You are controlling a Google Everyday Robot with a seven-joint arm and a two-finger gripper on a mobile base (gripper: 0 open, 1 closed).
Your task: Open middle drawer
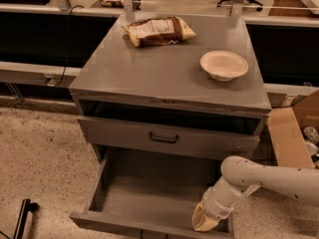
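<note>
The middle drawer (149,183) stands pulled far out of the grey cabinet (149,73), showing its plain grey inside and a low front panel (109,221) at the bottom edge of the view. My gripper (205,219), at the end of the white arm (269,176) coming in from the right, is down at the right end of that front panel. Above it, the taller-fronted drawer (114,132) with a black handle (163,138) is shut. A dark gap runs under the cabinet top.
A brown chip bag (158,30) and a white bowl (224,64) lie on the cabinet top. An open cardboard box (291,136) stands on the floor at the right. A black object (22,220) is at the lower left on the speckled floor.
</note>
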